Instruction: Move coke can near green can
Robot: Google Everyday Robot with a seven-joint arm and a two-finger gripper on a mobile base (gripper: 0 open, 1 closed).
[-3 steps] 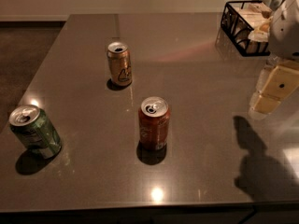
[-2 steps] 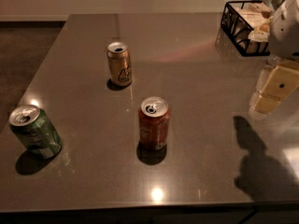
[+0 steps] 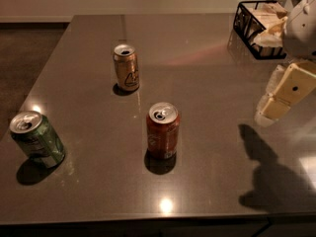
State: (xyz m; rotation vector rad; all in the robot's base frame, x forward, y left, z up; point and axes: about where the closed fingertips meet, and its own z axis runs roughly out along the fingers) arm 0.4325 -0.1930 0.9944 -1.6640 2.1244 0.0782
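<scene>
The coke can (image 3: 163, 130) stands upright near the middle of the dark table, red-orange with a silver top. The green can (image 3: 37, 139) stands upright at the table's front left, well apart from the coke can. My gripper (image 3: 269, 110) hangs above the table at the right edge of the view, pale cream in colour, far to the right of the coke can and touching nothing. Its shadow falls on the table below it.
A gold/tan can (image 3: 126, 67) with a dark-outlined emblem stands behind and left of the coke can. A black wire basket (image 3: 256, 29) with pale packets sits at the back right. The table's (image 3: 207, 83) front edge runs along the bottom of the view.
</scene>
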